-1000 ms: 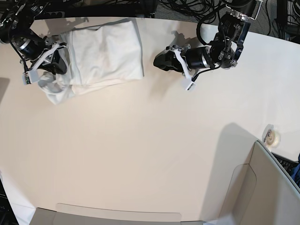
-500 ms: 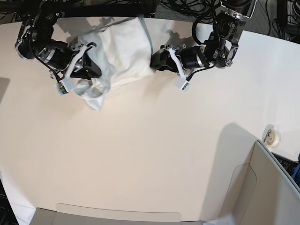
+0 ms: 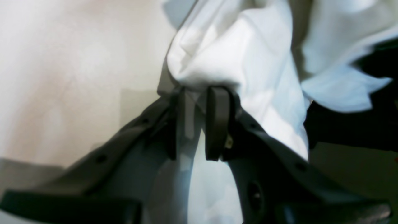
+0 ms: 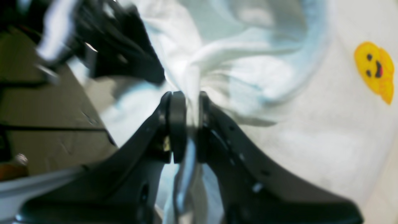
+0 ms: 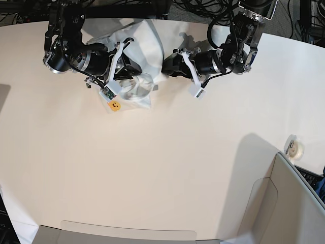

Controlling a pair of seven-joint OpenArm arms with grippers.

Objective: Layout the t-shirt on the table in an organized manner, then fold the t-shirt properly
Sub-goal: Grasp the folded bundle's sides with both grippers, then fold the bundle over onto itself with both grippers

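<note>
- we take this for a robotics lab or test room, not a home.
- two black robot arms point(image 5: 76, 51) point(image 5: 238, 46) are fixed at the far edge of a big, bare off-white table point(image 5: 162, 168).
- loose black cables point(image 5: 203, 10) lie tangled behind it.
- a grey-beige panel point(image 5: 289, 203) stands at one corner.
</note>
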